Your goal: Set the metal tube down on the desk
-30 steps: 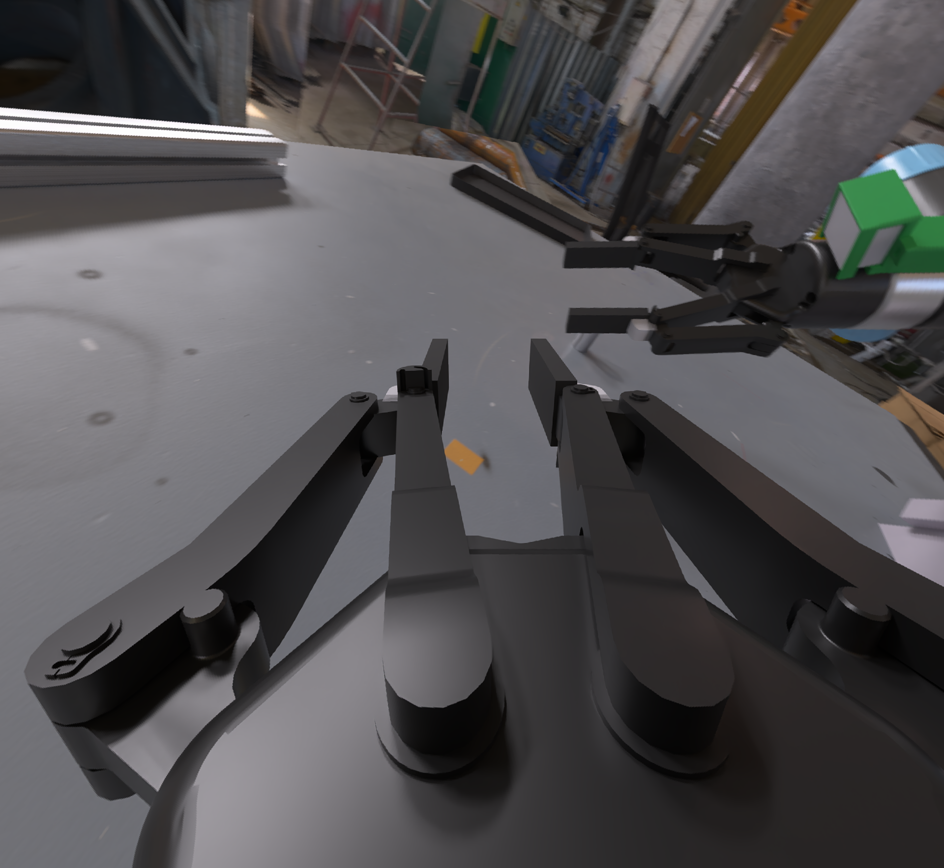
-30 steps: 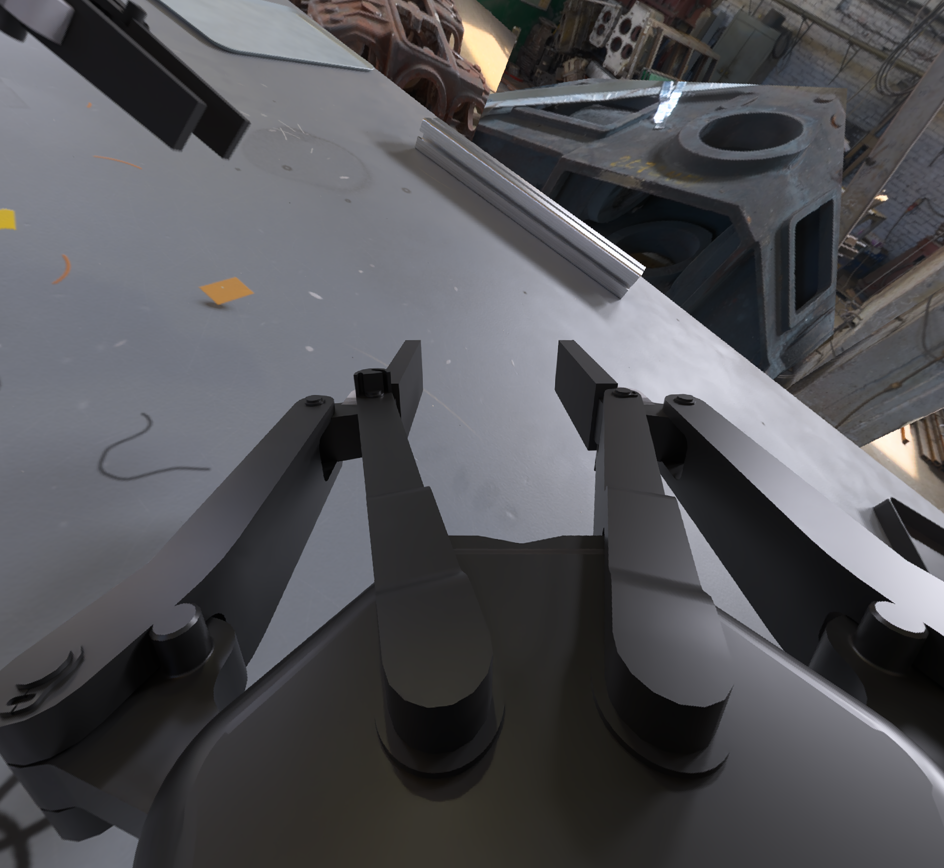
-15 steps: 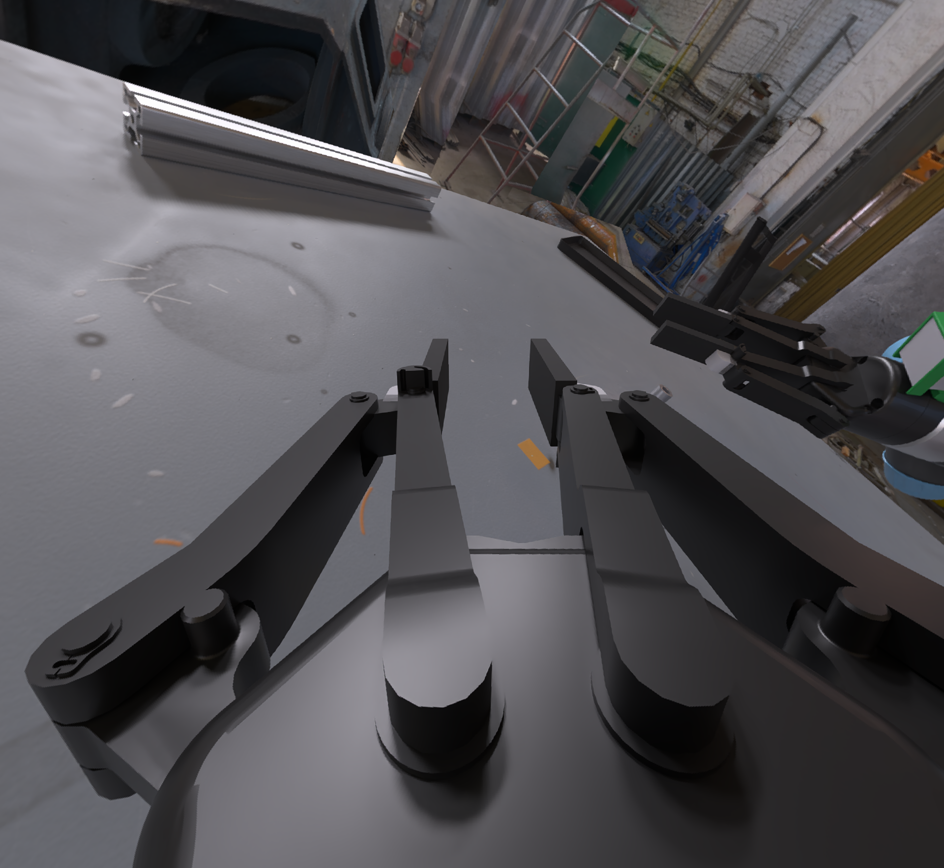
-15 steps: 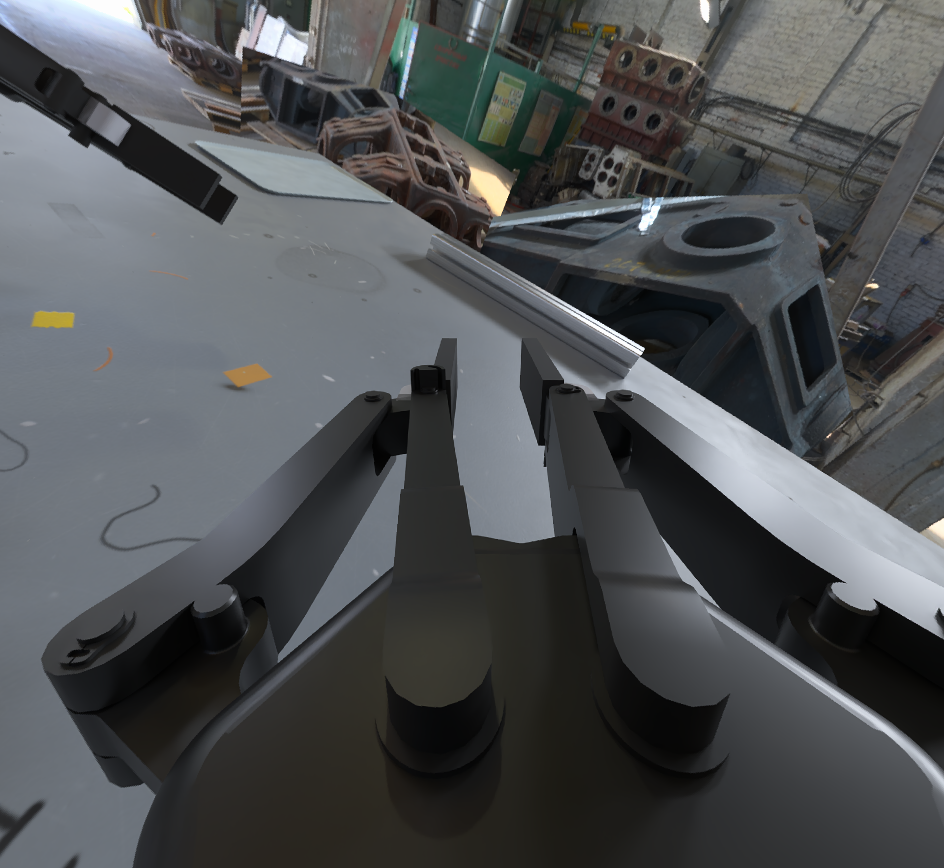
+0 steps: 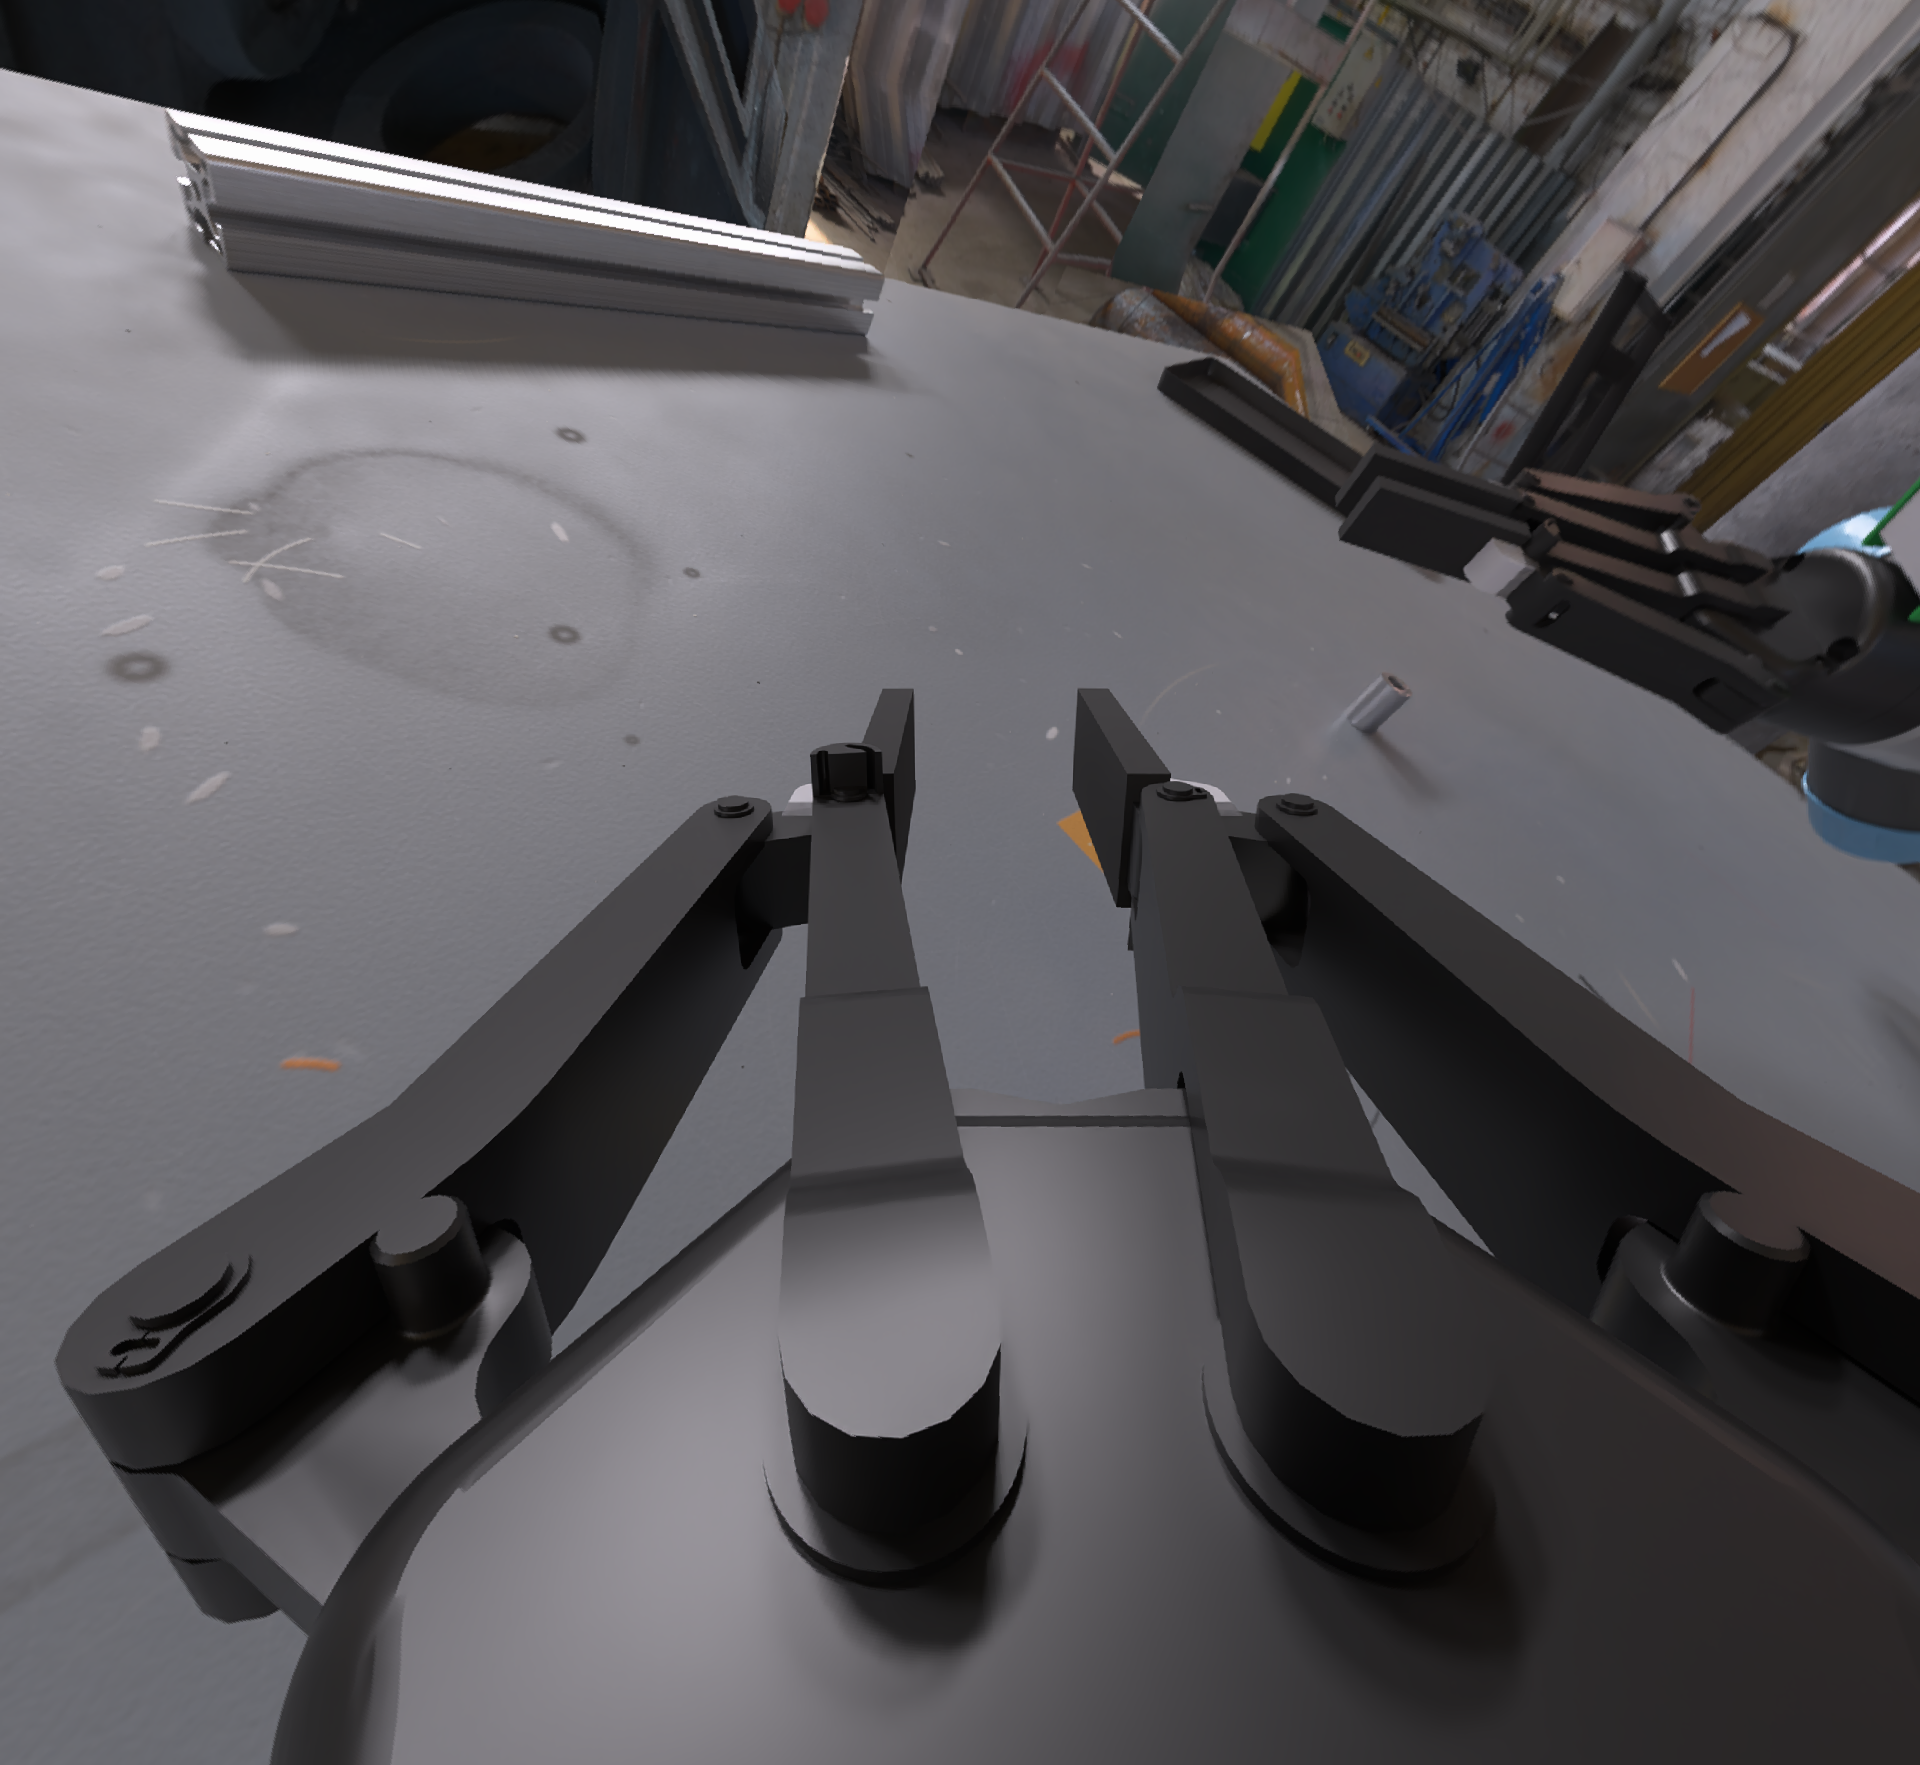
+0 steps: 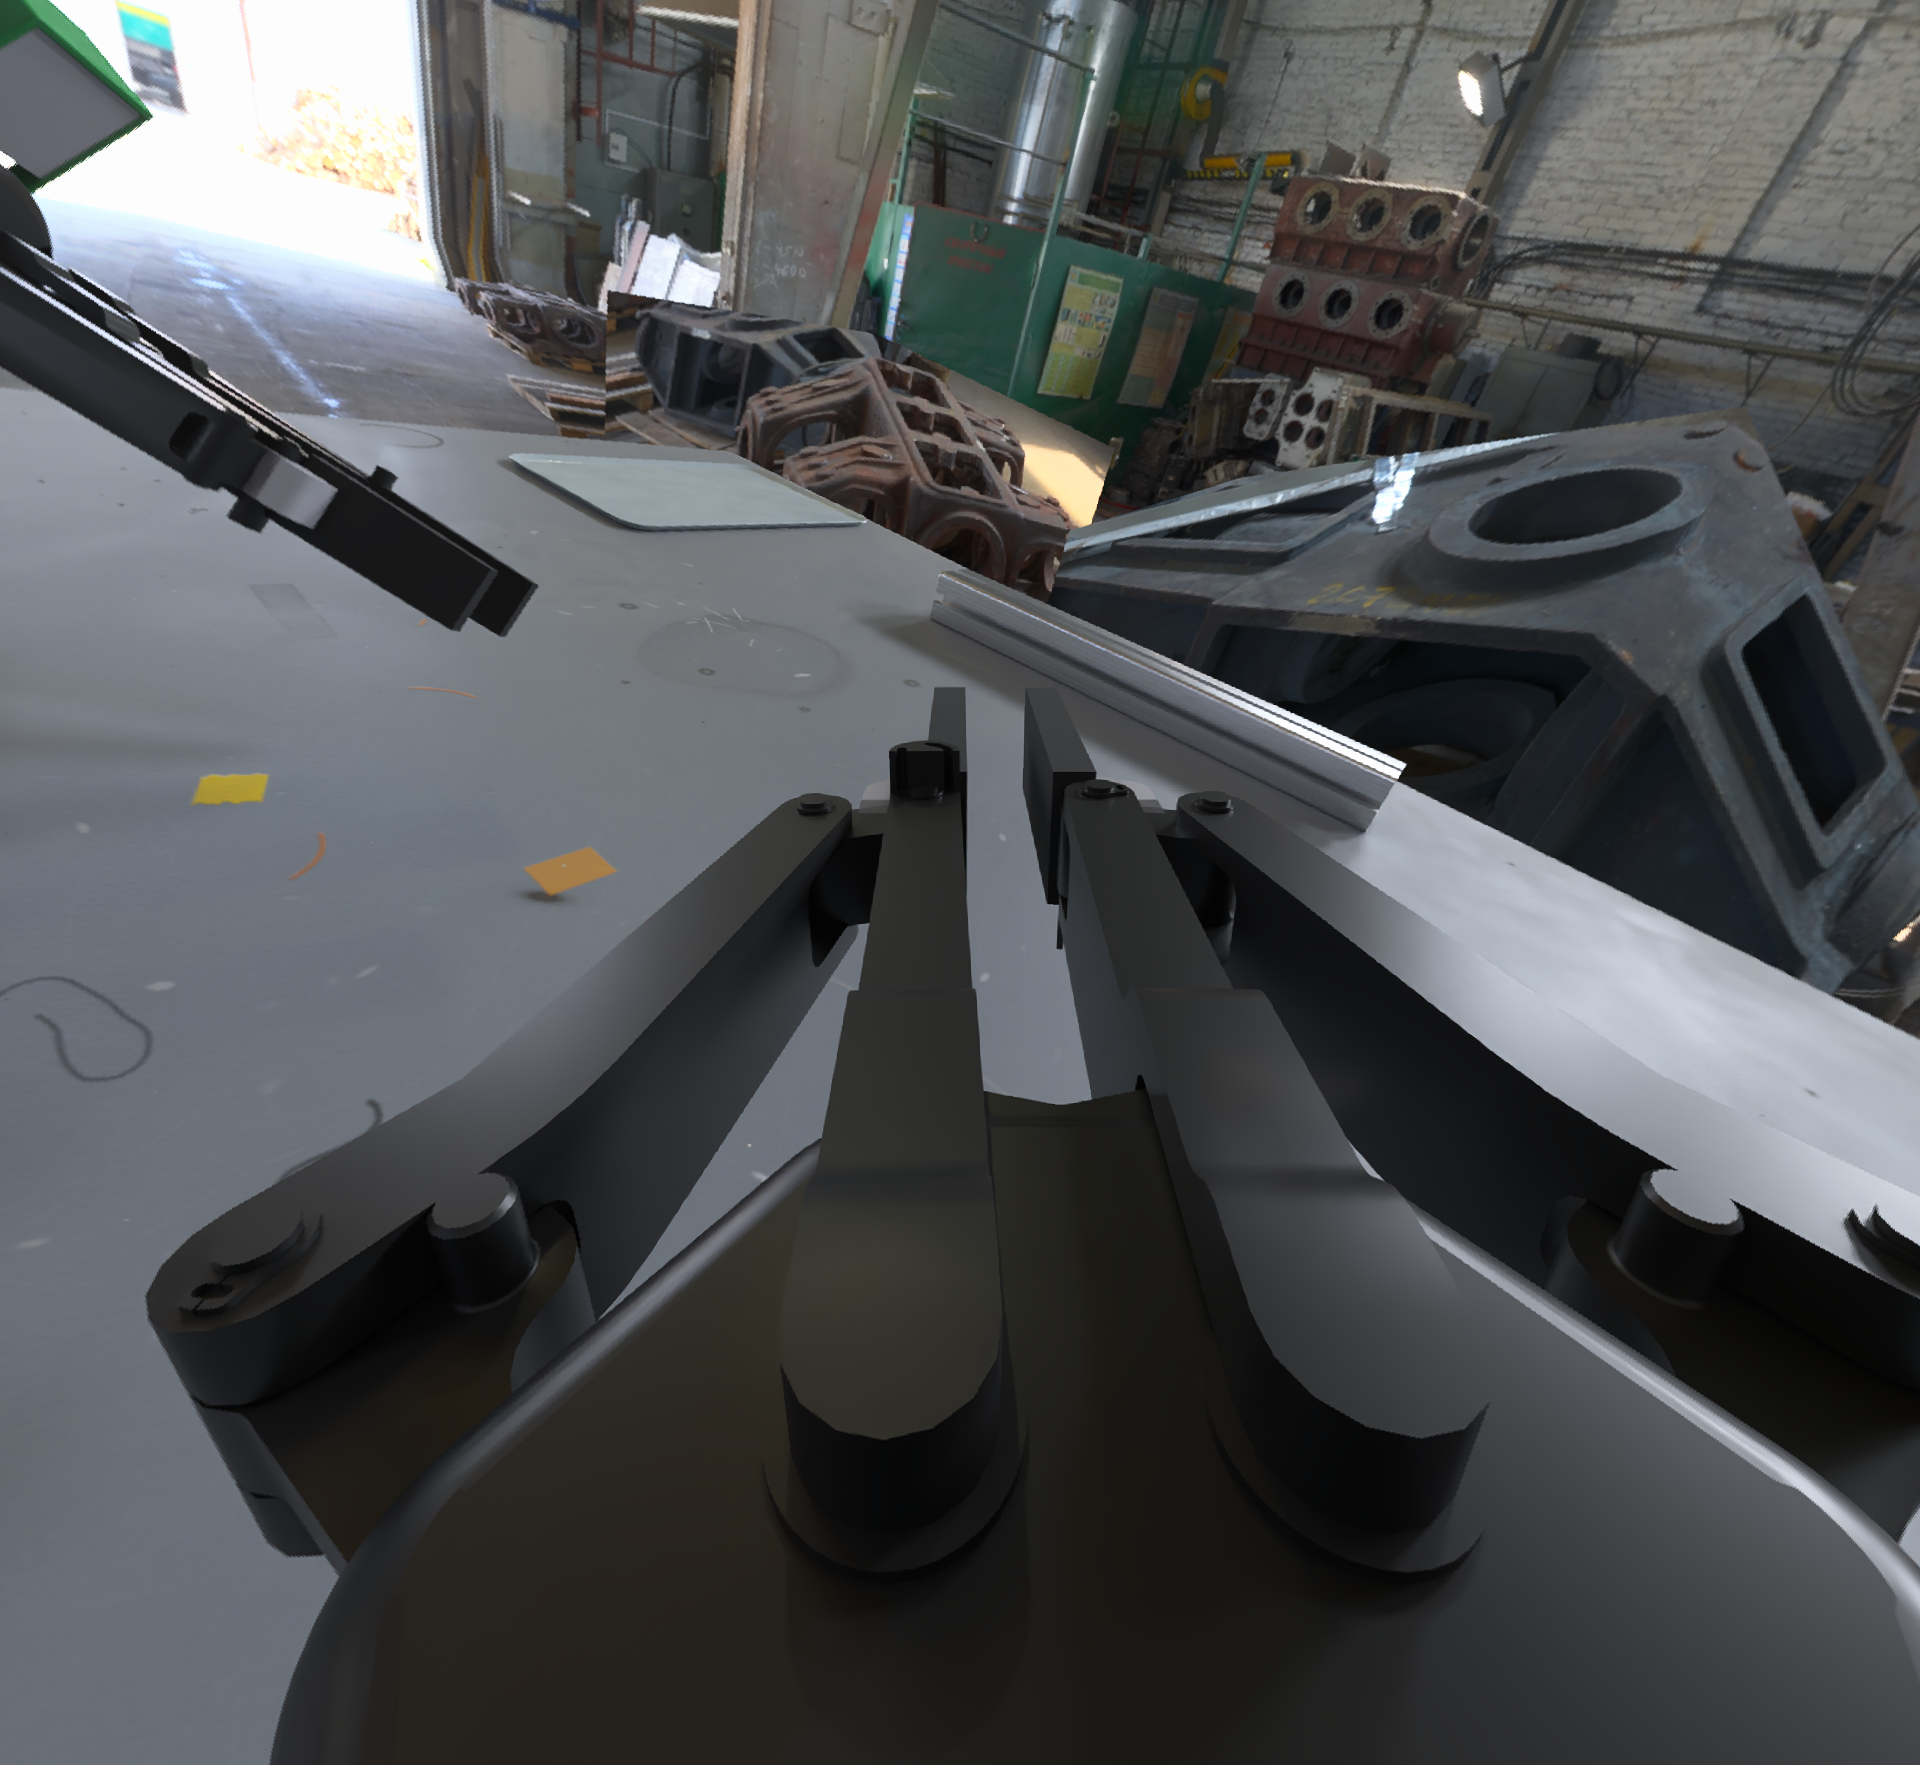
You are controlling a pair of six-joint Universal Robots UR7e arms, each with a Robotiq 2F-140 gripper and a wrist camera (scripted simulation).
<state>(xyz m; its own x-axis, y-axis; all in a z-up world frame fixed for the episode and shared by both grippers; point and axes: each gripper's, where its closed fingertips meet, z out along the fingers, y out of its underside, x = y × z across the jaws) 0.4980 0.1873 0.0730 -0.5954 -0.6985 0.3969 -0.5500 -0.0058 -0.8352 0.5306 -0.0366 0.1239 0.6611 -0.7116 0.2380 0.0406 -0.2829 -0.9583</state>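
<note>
Metal tube (image 5: pixel 1380 703) lying free on surface (image 5: pixel 520 780), ahead-right of left gripper (image 5: pixel 995 739), axis slanting away. Left gripper released, empty; right gripper (image 6: pixel 992 728) nearly clenched, empty.

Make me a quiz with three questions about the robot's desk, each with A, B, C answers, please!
1. Where is the small metal tube?
A. Lying on the desk
B. On the floor
C. Pinched between fingers

2. What colour is the square scrap nearest the right gripper?
A. Blue
B. Orange
C. Pink

3. How is the left gripper?
A. Open and empty
B. Shut on the tube
C. Holding a bar

Answers:
1 A: it lies on the grey top, apart from both grippers.
2 B: it is orange; a yellow scrap lies farther off.
3 A: a gap shows between its fingers, with nothing in it.
</note>
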